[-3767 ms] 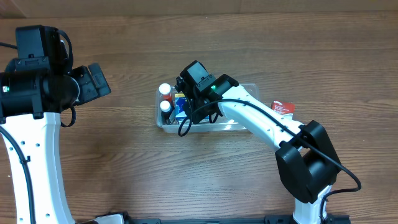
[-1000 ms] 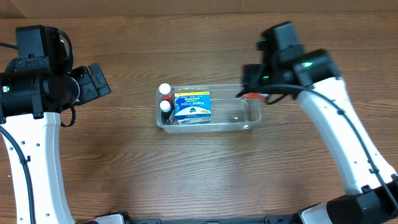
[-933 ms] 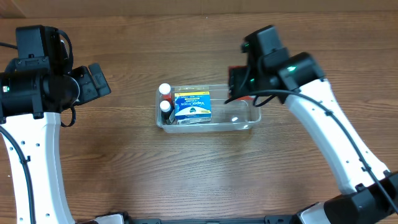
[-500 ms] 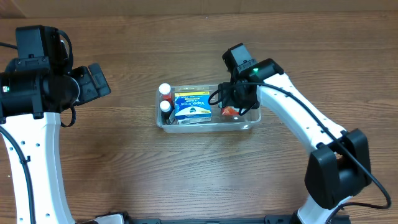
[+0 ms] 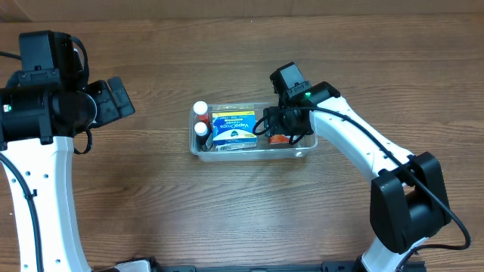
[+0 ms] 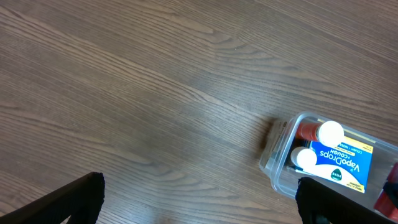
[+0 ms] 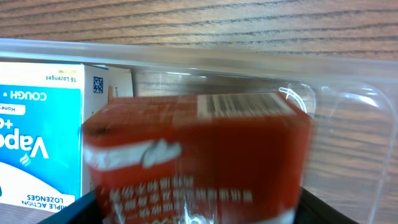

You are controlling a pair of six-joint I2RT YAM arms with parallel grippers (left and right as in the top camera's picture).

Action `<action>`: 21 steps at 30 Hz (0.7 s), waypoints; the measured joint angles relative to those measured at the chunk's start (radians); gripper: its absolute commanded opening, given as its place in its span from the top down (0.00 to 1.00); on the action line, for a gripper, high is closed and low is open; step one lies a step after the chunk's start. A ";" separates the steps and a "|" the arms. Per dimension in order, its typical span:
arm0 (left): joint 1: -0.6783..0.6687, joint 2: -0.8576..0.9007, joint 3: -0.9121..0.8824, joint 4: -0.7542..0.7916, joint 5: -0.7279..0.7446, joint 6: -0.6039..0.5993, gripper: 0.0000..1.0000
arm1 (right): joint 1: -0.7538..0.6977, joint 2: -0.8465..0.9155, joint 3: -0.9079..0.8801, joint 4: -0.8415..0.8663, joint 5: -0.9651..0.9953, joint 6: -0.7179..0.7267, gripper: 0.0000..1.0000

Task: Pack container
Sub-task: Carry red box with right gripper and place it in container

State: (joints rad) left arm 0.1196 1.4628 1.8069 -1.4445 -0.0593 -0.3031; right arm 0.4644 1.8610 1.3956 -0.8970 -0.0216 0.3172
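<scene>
1. Clear plastic marks the container (image 5: 242,154) in the overhead view. It is a shallow tub with rounded corners and lies near the middle of the wooden table (image 5: 151,211), its long side running from 9 to 3 o'clock. Two white-capped bottles (image 5: 201,128) stand at its 9 o'clock end, with a blue box (image 5: 233,127) just beside them. The right gripper (image 5: 274,133) is down inside the 3 o'clock half, letting go of a red box (image 5: 279,140). The left gripper (image 5: 115,97) hangs well apart at 9 o'clock of the tub.

2. In the left wrist view, the left gripper's fingers (image 6: 68,199) stand wide apart over bare wood and hold nothing. The container sits toward 4 o'clock, bottle caps and blue box showing through its wall.

3. In the right wrist view, the red box fills the frame, being let go by the right gripper's dark fingers. The tub's glossy rim curves behind it, and the blue box is at 9 o'clock.

4. Packing looks well along: three items are in and the fourth is being released. Whether more will follow cannot be told.
</scene>
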 measured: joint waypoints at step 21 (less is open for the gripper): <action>0.000 0.000 0.000 0.000 0.000 0.000 0.00 | 0.034 -0.001 0.027 -0.037 0.031 -0.025 0.14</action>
State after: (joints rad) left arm 0.1196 1.4628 1.8069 -1.4445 -0.0593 -0.3031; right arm 0.4980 1.8603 1.4231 -0.9337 0.0097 0.2920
